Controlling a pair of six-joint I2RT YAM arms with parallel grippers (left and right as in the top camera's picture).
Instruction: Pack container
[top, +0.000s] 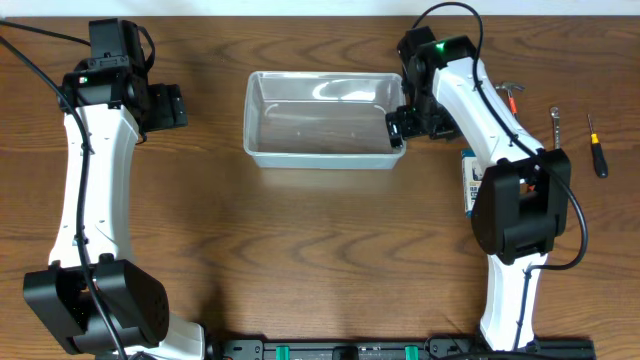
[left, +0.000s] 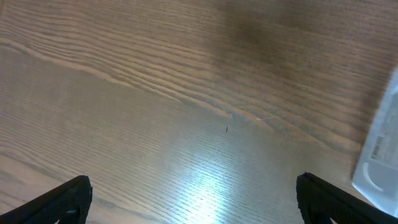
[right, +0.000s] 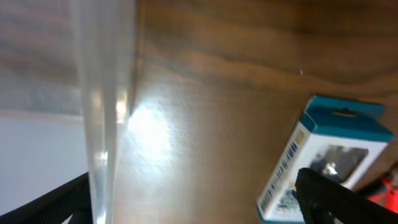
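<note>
Container (top: 318, 158) far-middle of bench (top: 300, 250), looks empty. Right claw (top: 397, 128) released, jaws wide, straddling container's right end wall. Left claw (top: 172, 105) released, over bare bench. Advice: lift right claw clear of rim before swinging toward blue-and-white box (top: 467, 182); otherwise wall may snag and container drag.

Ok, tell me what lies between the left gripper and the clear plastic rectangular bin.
Only bare wooden table separates left gripper from clear plastic bin, per overhead view.

You have a desk (top: 320, 250) of brown wood grain, smooth, with a soft sheen where the light glares. Your container (top: 320, 158) is clear, glossy plastic. The small box (right: 311, 155) looks like printed card, and the left fingers (left: 65, 198) are matt black.
</note>
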